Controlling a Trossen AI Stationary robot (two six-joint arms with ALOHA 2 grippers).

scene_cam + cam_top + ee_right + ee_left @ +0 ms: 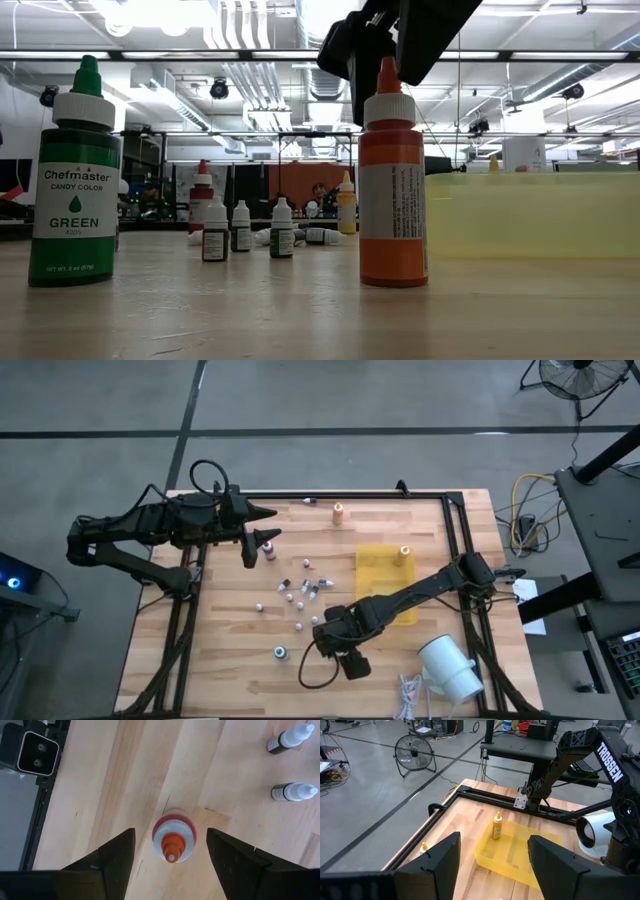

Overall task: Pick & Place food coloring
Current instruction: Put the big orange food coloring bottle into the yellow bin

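From above I see the right gripper (322,643) low over the near part of the wooden tabletop (230,650), just beside the yellow bin (385,582), with the scattered small vials (300,592) spread between it and the left gripper (262,532), which hangs over the far left part of the tabletop. A pink-topped bottle (268,548) stands by the left gripper, a green-topped bottle (281,652) sits near the front, one orange-topped bottle (338,512) stands near the far rail, and another (404,551) stands inside the bin, toward its far end; the white cylinder (450,668) lies at the front right. At table level, I have the green bottle (74,180) close on the left and an orange bottle (392,185) upright in the middle, the right gripper (385,45) directly above its tip, not touching it that I can see; small vials (282,228) and a red-topped bottle (202,200) stand farther back, the bin (530,215) to the right. Through the left wrist camera my jaws stand apart and empty, looking toward the bin (512,857) and the bottle in it (496,827). Through the right wrist camera my jaws stand wide apart on either side of the orange bottle (173,840), seen from the top, clear of it on both sides; two vials (292,792) lie nearby.
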